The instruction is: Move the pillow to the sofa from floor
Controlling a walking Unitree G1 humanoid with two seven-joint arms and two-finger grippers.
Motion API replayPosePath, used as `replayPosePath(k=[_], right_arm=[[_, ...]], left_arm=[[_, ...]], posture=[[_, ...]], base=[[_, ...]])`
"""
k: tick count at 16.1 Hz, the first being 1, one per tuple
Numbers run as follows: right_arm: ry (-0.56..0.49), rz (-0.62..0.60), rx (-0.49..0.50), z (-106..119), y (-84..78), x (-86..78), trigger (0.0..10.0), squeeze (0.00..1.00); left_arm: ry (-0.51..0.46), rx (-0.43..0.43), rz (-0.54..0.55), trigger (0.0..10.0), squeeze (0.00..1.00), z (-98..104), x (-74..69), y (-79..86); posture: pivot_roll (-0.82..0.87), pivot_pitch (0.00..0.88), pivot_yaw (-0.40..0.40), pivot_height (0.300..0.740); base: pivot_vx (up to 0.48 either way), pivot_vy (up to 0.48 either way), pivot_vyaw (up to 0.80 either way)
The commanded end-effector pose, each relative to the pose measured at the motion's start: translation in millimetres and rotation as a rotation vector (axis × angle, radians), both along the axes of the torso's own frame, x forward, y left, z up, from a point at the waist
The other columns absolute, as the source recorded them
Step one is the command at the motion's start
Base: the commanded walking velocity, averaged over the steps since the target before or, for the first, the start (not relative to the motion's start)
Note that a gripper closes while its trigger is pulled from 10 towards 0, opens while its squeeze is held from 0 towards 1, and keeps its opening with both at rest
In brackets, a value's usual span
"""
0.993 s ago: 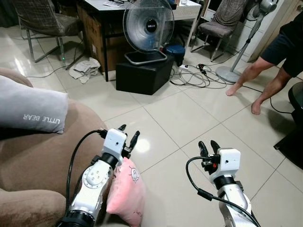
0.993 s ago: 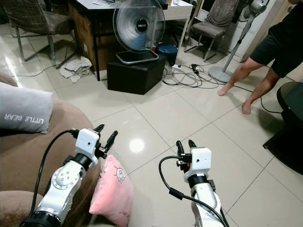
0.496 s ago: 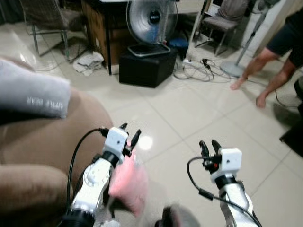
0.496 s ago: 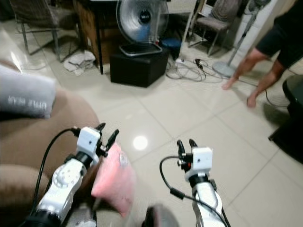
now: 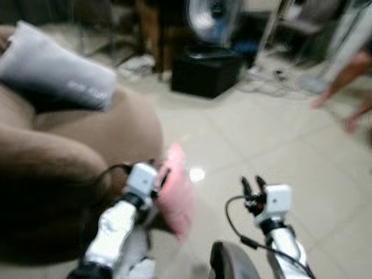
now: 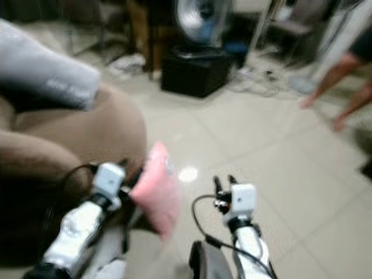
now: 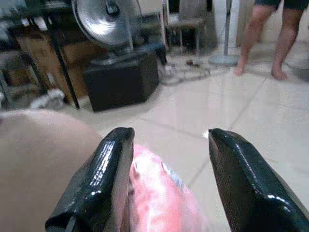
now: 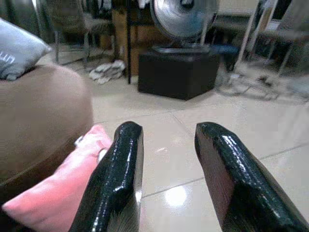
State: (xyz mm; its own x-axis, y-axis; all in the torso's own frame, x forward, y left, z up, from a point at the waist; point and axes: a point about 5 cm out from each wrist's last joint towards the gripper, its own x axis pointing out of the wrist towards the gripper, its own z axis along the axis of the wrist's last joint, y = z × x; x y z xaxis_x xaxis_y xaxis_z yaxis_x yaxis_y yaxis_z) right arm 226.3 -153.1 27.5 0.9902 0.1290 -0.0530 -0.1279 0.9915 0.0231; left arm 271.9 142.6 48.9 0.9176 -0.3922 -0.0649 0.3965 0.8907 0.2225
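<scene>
Both eye views are smeared w/ motion blur, soft all over; the fan (image 5: pixel 216 16) and cables are barely legible. A bright glare spot (image 5: pixel 196 174) reflects off the glossy floor tiles (image 5: pixel 279 139), room evenly lit. Wrist views are sharper, w/ shiny highlights on the black fingers (image 7: pixel 99 181).

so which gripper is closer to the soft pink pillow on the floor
Left. The left gripper is right beside the soft pink pillow, which leans against the brown sofa; its open fingers straddle the pillow's edge. The right gripper hovers over bare tiles, apart from it.

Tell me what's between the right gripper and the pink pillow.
Bare tiled floor; head views show nothing between the right gripper and the pink pillow.
</scene>
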Motion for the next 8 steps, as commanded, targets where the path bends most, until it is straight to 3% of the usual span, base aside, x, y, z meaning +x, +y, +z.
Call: replayPosePath(k=[1, 8], right_arm=[[-0.013, -0.023, -0.019, 3.8, -10.4, 2.3, 10.0, 0.00], [-0.007, -0.019, -0.016, 2.0, -7.6, 1.5, 10.0, 0.00]], left_arm=[[-0.017, -0.033, -0.027, 10.0, 0.00, 6.8, 4.0, -13.7], [-0.029, -0.023, -0.061, 10.0, 0.00, 8.4, 4.0, -16.9]], posture=[[0.03, 0.018, -0.110, 0.606], [0.03, 0.029, -0.108, 0.606]], base=[[0.000, 0.000, 0.00], [0.000, 0.000, 0.00]])
